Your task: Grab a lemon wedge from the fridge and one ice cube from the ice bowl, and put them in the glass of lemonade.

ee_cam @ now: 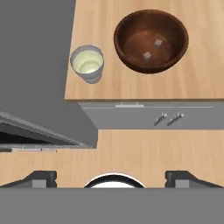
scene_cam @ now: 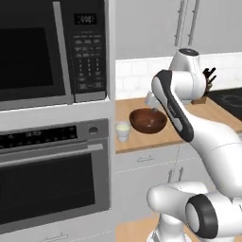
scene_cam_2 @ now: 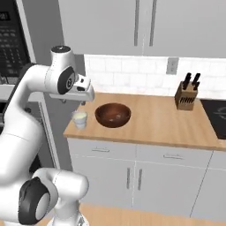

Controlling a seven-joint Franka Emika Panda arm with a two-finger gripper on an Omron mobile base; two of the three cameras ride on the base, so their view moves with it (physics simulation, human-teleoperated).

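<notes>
Here the glass of lemonade (ee_cam: 87, 63) stands upright on the wooden counter (scene_cam_2: 154, 119), close to the counter's left end and not far from its near edge, with pale liquid inside. Just to its right, apart from it by a narrow strip of bare wood, sits the ice bowl (ee_cam: 151, 40), which holds two small pale cubes (ee_cam: 148, 54) lying separately on its bottom. The gripper (ee_cam: 111, 177) hangs above and in front of the counter's near edge, jaws spread wide and holding nothing, its dark tips framing the floor below. Left of the glass a grey wall panel (ee_cam: 39, 57) rises flush against the counter's end, leaving little room on that side; beyond it are the oven (scene_cam: 52, 175) and microwave (scene_cam: 47, 47). To the right of the bowl the counter runs open and bare as far as a knife block (scene_cam_2: 186, 96) by the tiled back wall. Cabinet doors with bar handles (ee_cam: 168, 118) face the floor under the counter.
</notes>
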